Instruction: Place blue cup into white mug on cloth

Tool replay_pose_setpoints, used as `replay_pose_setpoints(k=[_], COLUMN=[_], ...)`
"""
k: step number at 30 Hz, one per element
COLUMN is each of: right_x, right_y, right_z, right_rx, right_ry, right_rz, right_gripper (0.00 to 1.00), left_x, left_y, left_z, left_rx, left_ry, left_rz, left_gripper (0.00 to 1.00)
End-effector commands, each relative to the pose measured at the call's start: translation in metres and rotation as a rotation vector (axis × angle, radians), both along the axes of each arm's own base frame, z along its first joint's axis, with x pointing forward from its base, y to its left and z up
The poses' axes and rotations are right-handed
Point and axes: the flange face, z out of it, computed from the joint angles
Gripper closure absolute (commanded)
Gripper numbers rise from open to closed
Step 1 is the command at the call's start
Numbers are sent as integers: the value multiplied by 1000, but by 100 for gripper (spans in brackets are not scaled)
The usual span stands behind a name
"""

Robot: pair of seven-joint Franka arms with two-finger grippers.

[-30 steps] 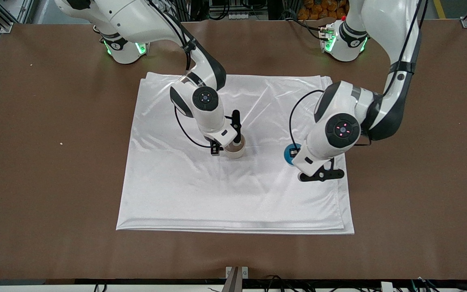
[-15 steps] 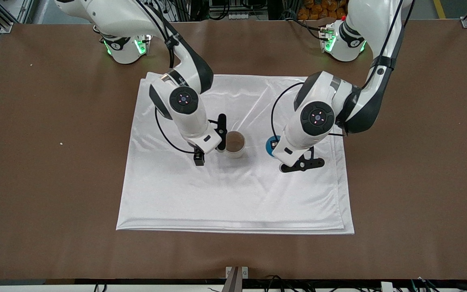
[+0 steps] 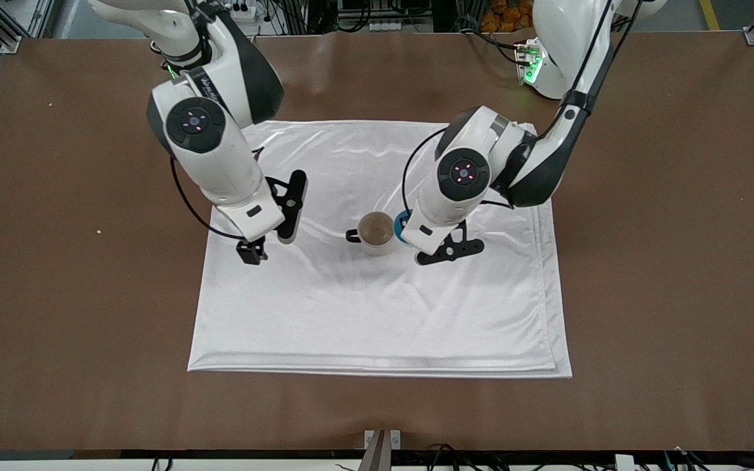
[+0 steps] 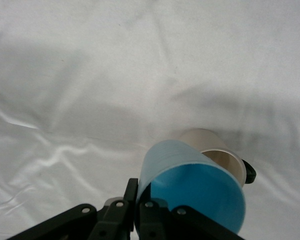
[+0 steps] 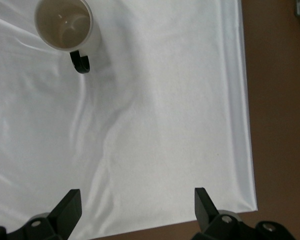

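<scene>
The white mug stands upright on the cloth, its dark handle toward the right arm's end. My left gripper is shut on the rim of the blue cup and holds it tilted, right beside the mug's rim. In the left wrist view the blue cup is pinched at my left gripper, with the mug just past it. My right gripper is open and empty over the cloth's right-arm end. In the right wrist view the mug is well away from the right gripper.
The cloth lies creased on the brown table. Its edge and the bare table show in the right wrist view. Both arm bases stand along the table's edge farthest from the front camera.
My right gripper opened fully and pulled away from the mug toward the right arm's end. My left gripper carried the blue cup across the cloth to just beside the mug.
</scene>
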Motion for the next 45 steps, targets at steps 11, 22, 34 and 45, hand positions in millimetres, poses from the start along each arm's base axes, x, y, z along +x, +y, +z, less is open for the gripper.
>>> replay_pose_setpoints(k=[11, 22, 34, 45], right_x=[12, 11, 3, -3], right_y=[-125, -194, -232, -281], right_z=[66, 94, 106, 137], right_rx=[-2, -11, -23, -40], right_ry=[-18, -30, -3, 36], right_rz=[-200, -402, -659, -860], right_gripper=[0, 0, 0, 0], left_x=[-28, -27, -23, -23], left_y=[-60, -57, -56, -57], left_z=[-32, -49, -65, -66], left_rx=[-16, 3, 5, 7], left_ry=[-19, -3, -2, -12], left_rz=[124, 129, 152, 150], left_gripper=[100, 100, 90, 0])
